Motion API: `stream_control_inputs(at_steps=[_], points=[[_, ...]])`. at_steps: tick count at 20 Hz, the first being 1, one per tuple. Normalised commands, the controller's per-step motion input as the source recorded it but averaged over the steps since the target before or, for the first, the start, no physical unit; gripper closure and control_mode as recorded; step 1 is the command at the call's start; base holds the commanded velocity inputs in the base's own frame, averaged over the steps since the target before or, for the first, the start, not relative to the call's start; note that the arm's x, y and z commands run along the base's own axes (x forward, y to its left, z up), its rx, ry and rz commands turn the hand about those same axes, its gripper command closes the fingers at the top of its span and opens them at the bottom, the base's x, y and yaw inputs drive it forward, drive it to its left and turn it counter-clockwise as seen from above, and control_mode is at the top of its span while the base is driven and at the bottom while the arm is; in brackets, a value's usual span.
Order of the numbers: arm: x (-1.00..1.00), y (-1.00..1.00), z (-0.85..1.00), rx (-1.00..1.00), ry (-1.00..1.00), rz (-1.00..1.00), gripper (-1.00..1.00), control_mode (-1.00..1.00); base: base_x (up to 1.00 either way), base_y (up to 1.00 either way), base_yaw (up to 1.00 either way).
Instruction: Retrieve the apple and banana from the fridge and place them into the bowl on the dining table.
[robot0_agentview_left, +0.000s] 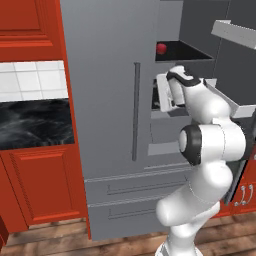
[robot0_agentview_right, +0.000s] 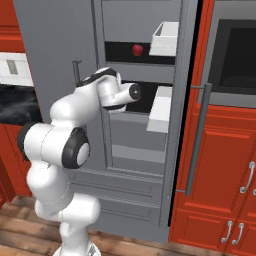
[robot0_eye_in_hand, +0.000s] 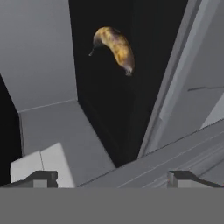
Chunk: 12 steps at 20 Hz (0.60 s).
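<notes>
The grey fridge (robot0_agentview_left: 105, 100) stands with its right door swung open. On an upper black shelf sits the small red apple (robot0_agentview_left: 161, 48), also seen from the right (robot0_agentview_right: 137, 49). The brown-marked yellow banana (robot0_eye_in_hand: 114, 47) lies deep on a dark shelf, straight ahead of my gripper (robot0_eye_in_hand: 113, 179). The gripper is open with nothing between its fingertips (robot0_eye_in_hand: 41, 178), still well short of the banana. My hand (robot0_agentview_right: 131, 92) reaches into the shelf opening below the apple's shelf. The bowl and the dining table are out of view.
White door bins (robot0_agentview_right: 165, 37) (robot0_agentview_right: 160, 107) hang on the open fridge door close to the right of my hand. Red cabinets (robot0_agentview_left: 42, 182) and a black counter (robot0_agentview_left: 35, 122) flank the fridge on the left. A wall oven (robot0_agentview_right: 235, 55) sits right.
</notes>
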Motion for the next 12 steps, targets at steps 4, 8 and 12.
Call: stream_control_inputs(at_steps=[4,8,12], points=[[-0.24,0.56,0.00,0.00,0.00,0.15,-1.00,-1.00,0.00,0.00,0.00],[-0.97,0.99,0.00,-0.02,-0.01,0.20,-1.00,-1.00,0.00,0.00,0.00],[-1.00,1.00,0.00,-0.03,0.00,0.19,-1.00,-1.00,0.00,0.00,0.00]])
